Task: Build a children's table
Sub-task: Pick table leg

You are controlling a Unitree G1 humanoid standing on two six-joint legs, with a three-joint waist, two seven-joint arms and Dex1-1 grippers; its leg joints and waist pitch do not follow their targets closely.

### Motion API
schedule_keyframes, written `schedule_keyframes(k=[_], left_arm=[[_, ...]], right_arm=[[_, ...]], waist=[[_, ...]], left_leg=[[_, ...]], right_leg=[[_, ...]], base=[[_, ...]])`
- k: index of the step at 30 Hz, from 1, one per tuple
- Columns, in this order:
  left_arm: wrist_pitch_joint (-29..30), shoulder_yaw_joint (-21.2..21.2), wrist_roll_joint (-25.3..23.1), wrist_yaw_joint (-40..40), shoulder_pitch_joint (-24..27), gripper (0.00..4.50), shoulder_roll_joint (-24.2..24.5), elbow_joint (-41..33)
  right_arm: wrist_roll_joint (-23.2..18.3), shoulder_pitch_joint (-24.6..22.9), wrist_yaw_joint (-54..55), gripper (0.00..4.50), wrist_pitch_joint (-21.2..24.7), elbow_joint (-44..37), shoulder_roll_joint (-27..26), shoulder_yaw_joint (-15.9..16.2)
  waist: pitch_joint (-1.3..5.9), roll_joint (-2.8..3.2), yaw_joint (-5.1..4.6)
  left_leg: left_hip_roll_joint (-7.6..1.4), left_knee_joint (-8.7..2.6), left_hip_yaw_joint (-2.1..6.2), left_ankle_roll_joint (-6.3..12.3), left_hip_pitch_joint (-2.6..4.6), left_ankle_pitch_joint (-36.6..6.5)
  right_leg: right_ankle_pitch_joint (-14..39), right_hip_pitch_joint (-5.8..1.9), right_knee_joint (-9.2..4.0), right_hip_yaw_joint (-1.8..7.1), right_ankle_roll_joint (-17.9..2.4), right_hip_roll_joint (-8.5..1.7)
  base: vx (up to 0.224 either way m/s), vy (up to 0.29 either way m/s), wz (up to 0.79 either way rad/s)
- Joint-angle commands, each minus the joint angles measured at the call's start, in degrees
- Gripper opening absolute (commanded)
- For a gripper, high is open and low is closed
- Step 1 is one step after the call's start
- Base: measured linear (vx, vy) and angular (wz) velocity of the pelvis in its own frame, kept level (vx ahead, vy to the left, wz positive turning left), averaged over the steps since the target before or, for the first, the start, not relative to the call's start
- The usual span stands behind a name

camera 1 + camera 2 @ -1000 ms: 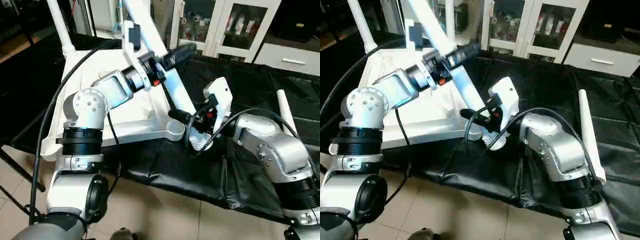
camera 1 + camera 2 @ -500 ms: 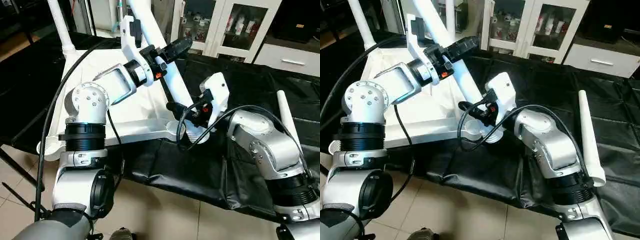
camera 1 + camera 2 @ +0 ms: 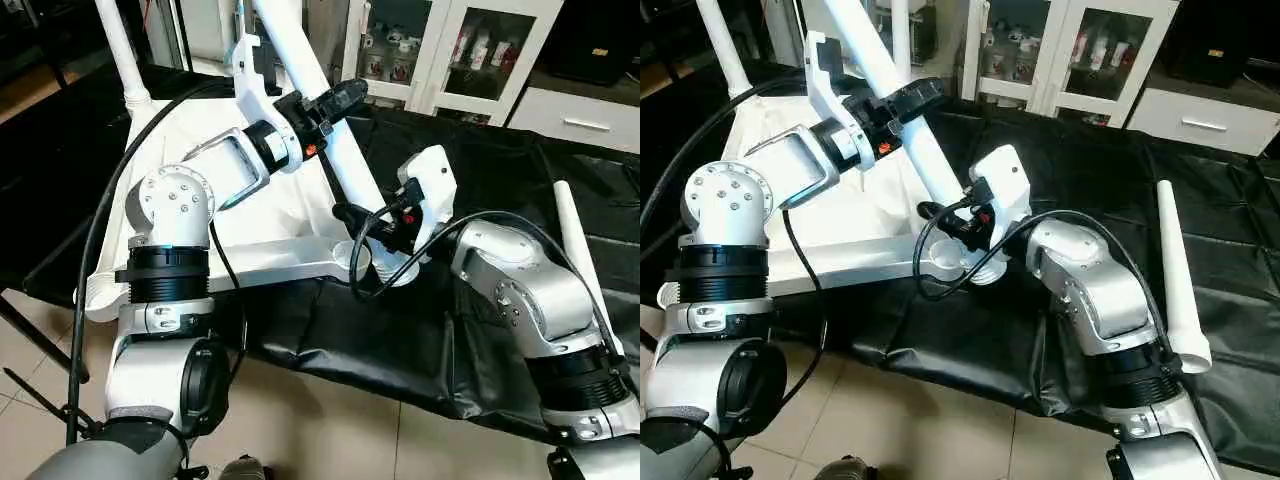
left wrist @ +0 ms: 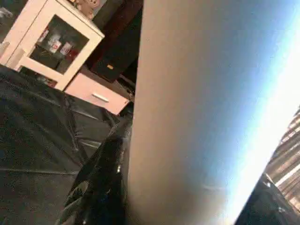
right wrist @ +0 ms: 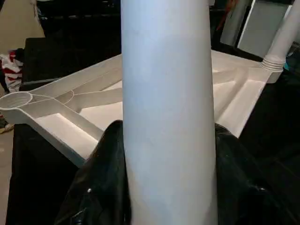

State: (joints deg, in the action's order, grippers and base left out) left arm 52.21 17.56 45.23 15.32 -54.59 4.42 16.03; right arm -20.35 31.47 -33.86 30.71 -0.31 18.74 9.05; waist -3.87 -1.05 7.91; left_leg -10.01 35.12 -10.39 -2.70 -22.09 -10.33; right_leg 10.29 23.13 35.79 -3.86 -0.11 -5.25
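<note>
White tabletop (image 3: 270, 225) lying upside down on a desk (image 3: 480, 170) draped in black sheeting, ribbed underside facing up. One long white leg (image 3: 340, 165) slants from its lower end beside the near corner socket (image 3: 352, 258) up out of the top of the head views.

Both claws are around this leg. The left claw (image 3: 335, 97) is closing around it high up, black fingers (image 4: 101, 187) still part open. The right claw (image 3: 385, 240) holds it low, just beside the socket, fingers (image 5: 101, 183) pressed to both sides.

A second leg (image 3: 118, 45) stands upright in the far left corner socket, its top cut off by the picture edge. A third leg (image 3: 1175, 275) lies loose on the black sheeting, well apart to the right, partly behind the right forearm.

The right wrist view shows the ribs and an empty round socket (image 5: 16, 99) beyond the held tube, plus the ridged base of the standing leg (image 5: 276, 58). The left wrist view looks along the tube toward glass-fronted white cabinets (image 4: 51, 44); small items sit on their shelves, too small to identify.

The leg's threaded end is visible just below the right claw, and it sits just outside the socket.
</note>
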Motion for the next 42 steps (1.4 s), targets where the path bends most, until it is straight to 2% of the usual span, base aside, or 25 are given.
schedule_keyframes(k=[1, 3, 4, 5, 7, 9, 11, 13, 14, 16, 18, 20, 22, 25, 26, 30, 33, 34, 35, 37, 38, 40, 41, 42], left_arm=[[0.52, 0.29, 0.52, -0.50, -1.06, 1.92, 0.16, -0.17], [0.63, 0.50, 0.64, -0.52, -1.36, 1.88, 0.20, -0.01], [0.85, 0.42, 0.73, -0.08, -1.55, 1.79, 0.38, 0.14], [0.85, 0.42, 0.73, -0.08, -1.55, 1.78, 0.38, 0.14], [1.47, 0.20, 1.26, 1.25, -1.74, 1.77, 0.76, 0.30], [2.68, -0.43, 1.93, 3.09, -1.80, 1.77, 1.52, -0.23], [3.49, -0.96, 2.42, 4.49, -1.78, 1.75, 2.11, -0.69], [4.75, -2.58, 3.01, 7.76, -1.53, 1.75, 3.45, -1.98], [5.24, -3.11, 3.29, 8.91, -1.44, 1.75, 3.82, -2.43], [5.53, -4.13, 3.35, 11.09, -1.29, 1.75, 4.52, -3.03], [5.29, -5.78, 3.24, 15.67, -1.06, 1.75, 5.83, -3.81], [5.07, -6.33, 3.49, 17.84, -1.09, 1.75, 6.40, -3.96], [4.31, -6.87, 3.58, 20.05, -1.48, 1.75, 7.11, -3.67], [3.03, -7.59, 3.28, 23.33, -1.96, 1.75, 7.81, -3.78], [2.93, -7.71, 3.37, 24.25, -2.06, 1.75, 7.88, -3.96], [2.26, -8.49, 3.17, 26.84, -2.19, 1.75, 8.42, -4.10], [2.01, -9.04, 3.04, 28.64, -2.09, 1.75, 8.75, -4.21], [1.84, -9.39, 3.08, 29.71, -1.97, 1.75, 8.96, -4.48], [1.39, -10.79, 3.06, 33.08, -1.43, 1.75, 9.86, -5.64], [1.21, -11.19, 2.97, 34.11, -1.29, 1.75, 10.11, -5.88], [1.32, -11.97, 2.96, 35.64, -1.06, 1.75, 10.71, -6.62], [1.50, -13.00, 2.84, 37.56, -0.93, 1.75, 11.56, -7.46], [1.51, -13.93, 2.62, 39.13, -0.92, 1.75, 12.31, -8.07], [1.48, -14.30, 2.51, 39.74, -0.93, 1.75, 12.58, -8.29]], right_arm=[[-0.44, 1.22, 0.60, 2.54, -0.42, 0.34, 0.05, -2.20], [-1.89, 1.28, 0.04, 2.54, 0.48, 0.25, -0.27, -3.09], [-3.73, 1.28, -0.89, 2.74, 1.77, -0.30, -0.45, -4.26], [-3.73, 1.28, -0.89, 2.88, 1.77, -0.30, -0.45, -4.26], [-7.19, 1.34, -2.55, 2.98, 4.07, -1.25, -0.35, -6.41], [-11.37, 1.72, -5.20, 3.06, 7.07, -1.83, 0.96, -8.86], [-13.70, 2.02, -6.59, 3.38, 9.08, -1.87, 1.82, -10.22], [-17.27, 2.48, -9.84, 3.40, 12.60, -1.56, 4.15, -12.07], [-18.90, 2.73, -10.88, 3.59, 14.29, -1.29, 4.94, -12.99], [-21.07, 2.87, -12.49, 3.73, 16.37, -1.15, 6.13, -14.00], [-24.40, 2.87, -15.20, 3.83, 20.06, -1.29, 8.18, -15.18], [-25.57, 2.80, -16.33, 4.03, 21.47, -1.32, 9.08, -15.53], [-26.16, 2.49, -17.62, 4.23, 22.30, -1.86, 10.19, -15.16], [-26.71, 1.74, -19.14, 4.24, 22.83, -3.38, 11.07, -14.37], [-27.22, 1.51, -19.33, 4.24, 23.40, -3.98, 11.13, -14.26], [-27.72, 0.27, -20.06, 4.24, 24.18, -6.08, 11.56, -12.61], [-27.19, -0.37, -20.70, 4.24, 24.18, -6.77, 11.88, -11.56], [-26.90, -0.60, -20.84, 4.24, 24.21, -6.85, 11.97, -11.17], [-26.22, -0.96, -21.14, 4.24, 24.21, -6.85, 12.26, -10.35], [-26.10, -1.02, -21.21, 4.24, 24.23, -6.87, 12.32, -10.24], [-25.70, -0.95, -21.26, 4.24, 24.03, -6.68, 12.47, -9.97], [-24.90, -0.70, -21.20, 4.24, 23.44, -6.25, 12.73, -9.42], [-23.94, -0.34, -21.12, 4.24, 22.47, -5.80, 12.77, -8.93], [-23.58, -0.17, -21.08, 4.24, 22.05, -5.62, 12.72, -8.79]], waist=[[4.69, -0.20, -0.39], [4.70, -0.16, -0.39], [4.70, -0.15, -0.37], [4.73, -0.11, -0.37], [4.75, -0.18, -0.33], [4.78, -0.16, -0.26], [4.77, -0.18, -0.14], [4.82, -0.20, -0.05], [4.78, -0.30, -0.02], [4.72, -0.52, -0.03], [4.74, -0.45, 0.10], [4.69, -0.47, 0.12], [4.66, -0.54, 0.08], [4.69, -0.57, 0.19], [4.76, -0.39, 0.14], [4.76, -0.42, 0.18], [4.72, -0.41, 0.14], [4.69, -0.61, 0.16], [4.67, -0.54, 0.24], [4.66, -0.54, 0.23], [4.65, -0.78, 0.22], [4.63, -0.86, 0.18], [4.57, -1.13, 0.12], [4.56, -1.03, 0.18]], left_leg=[[-2.55, -4.15, 1.01, -0.64, 1.13, -7.55], [-2.57, -4.17, 0.99, -0.86, 1.23, -8.14], [-2.59, -4.18, 0.98, -0.80, 1.28, -8.17], [-2.60, -4.17, 1.04, -0.60, 1.24, -8.09], [-2.59, -4.12, 0.99, -0.16, 1.20, -7.34], [-2.54, -4.08, 0.97, 0.21, 1.28, -7.34], [-2.54, -4.08, 0.98, 0.49, 1.22, -7.02], [-2.53, -3.96, 0.93, 0.65, 1.26, -6.55], [-2.55, -3.99, 0.91, 0.70, 1.24, -6.38], [-2.55, -3.94, 0.84, 0.67, 1.17, -6.35], [-2.60, -3.96, 0.85, 0.64, 1.27, -6.25], [-2.61, -3.98, 0.84, 0.65, 1.21, -6.33], [-2.59, -3.97, 0.82, 0.25, 1.18, -6.59], [-2.64, -4.01, 0.85, -0.03, 1.17, -6.47], [-2.68, -3.96, 0.87, 0.01, 1.18, -6.19], [-2.69, -3.99, 0.89, 0.04, 1.17, -5.89], [-2.70, -3.99, 0.86, -0.33, 1.21, -6.68], [-2.69, -4.02, 0.84, -0.39, 1.17, -6.86], [-2.74, -4.10, 0.87, -0.62, 1.24, -6.96], [-2.79, -4.13, 0.88, -0.79, 1.24, -6.90], [-2.80, -4.13, 0.88, -0.79, 1.19, -6.65], [-2.75, -4.10, 0.81, -0.69, 1.17, -6.42], [-2.78, -4.11, 0.74, -0.74, 1.15, -6.35], [-2.76, -4.12, 0.77, -0.80, 1.17, -6.37]], right_leg=[[5.55, -3.12, -3.56, 2.57, -11.31, -3.19], [6.06, -3.09, -3.66, 2.58, -11.35, -3.24], [5.94, -3.05, -3.64, 2.58, -11.46, -3.22], [5.50, -3.11, -3.59, 2.55, -11.60, -3.20], [4.27, -3.14, -3.47, 2.56, -11.95, -3.15], [4.18, -3.22, -3.42, 2.53, -12.27, -3.13], [4.15, -3.28, -3.39, 2.51, -12.57, -3.16], [4.03, -3.26, -3.35, 2.50, -12.74, -3.16], [4.43, -3.29, -3.34, 2.51, -12.80, -3.18], [5.24, -3.27, -3.46, 2.51, -12.88, -3.30], [6.10, -3.28, -3.51, 2.48, -12.77, -3.31], [6.81, -3.25, -3.58, 2.50, -12.57, -3.32], [7.39, -3.19, -3.69, 2.45, -12.49, -3.36], [7.69, -3.22, -3.68, 2.49, -12.10, -3.45], [6.92, -3.17, -3.55, 2.48, -12.39, -3.44], [6.52, -3.16, -3.50, 2.46, -12.62, -3.45], [7.13, -3.09, -3.57, 2.46, -12.91, -3.50], [7.60, -3.15, -3.66, 2.46, -12.77, -3.52], [8.86, -3.07, -3.70, 2.50, -12.32, -3.59], [8.75, -3.01, -3.65, 2.51, -12.30, -3.59], [8.36, -3.03, -3.59, 2.50, -12.35, -3.58], [8.44, -3.01, -3.49, 2.53, -12.30, -3.54], [8.84, -2.96, -3.52, 2.54, -12.19, -3.58], [9.26, -2.92, -3.52, 2.53, -12.09, -3.65]], base=[[0.000, 0.000, 0.00], [0.000, 0.000, 0.00], [0.000, 0.000, 0.00], [0.000, 0.000, 0.00], [0.000, 0.000, 0.00], [0.000, 0.000, 0.00], [0.000, 0.000, 0.00], [0.000, 0.000, 0.00], [0.000, 0.000, 0.00], [0.000, 0.000, 0.00], [0.000, 0.000, 0.00], [0.000, 0.000, 0.00], [0.000, 0.000, 0.00], [0.000, 0.000, 0.00], [0.000, 0.000, 0.00], [0.000, 0.000, 0.00], [0.000, 0.000, 0.00], [0.000, 0.000, 0.00], [0.000, 0.000, 0.00], [0.000, 0.000, 0.00], [0.000, 0.000, 0.00], [0.000, 0.000, 0.00], [0.000, 0.000, 0.00], [0.000, 0.000, 0.00]])
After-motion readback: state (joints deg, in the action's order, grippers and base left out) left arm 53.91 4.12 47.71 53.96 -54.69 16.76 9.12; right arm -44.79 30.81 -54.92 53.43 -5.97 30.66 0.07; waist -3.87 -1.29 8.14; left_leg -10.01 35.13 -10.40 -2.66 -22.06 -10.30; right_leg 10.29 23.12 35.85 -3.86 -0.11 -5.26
